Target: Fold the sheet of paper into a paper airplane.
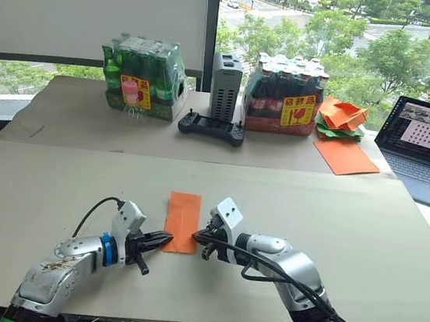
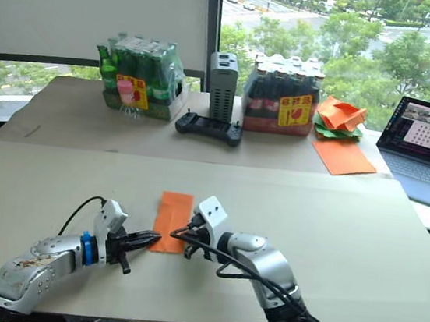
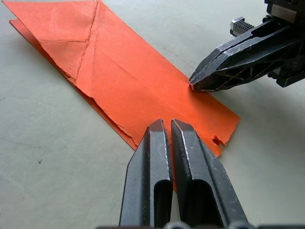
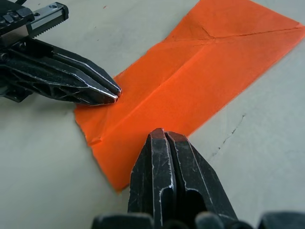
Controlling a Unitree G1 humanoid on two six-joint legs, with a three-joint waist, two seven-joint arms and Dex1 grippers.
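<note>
Head view: sheet of paper flat on the table, folded into a long strip, left gripper and right gripper at its near corners. Left wrist: fingers pinched nearly closed, tips over the paper's edge. Right wrist: fingers pressed together on the opposite edge.

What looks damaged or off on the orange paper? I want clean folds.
The sheet of paper has a small tear at its near end, and its layers sit misaligned along one long edge.
</note>
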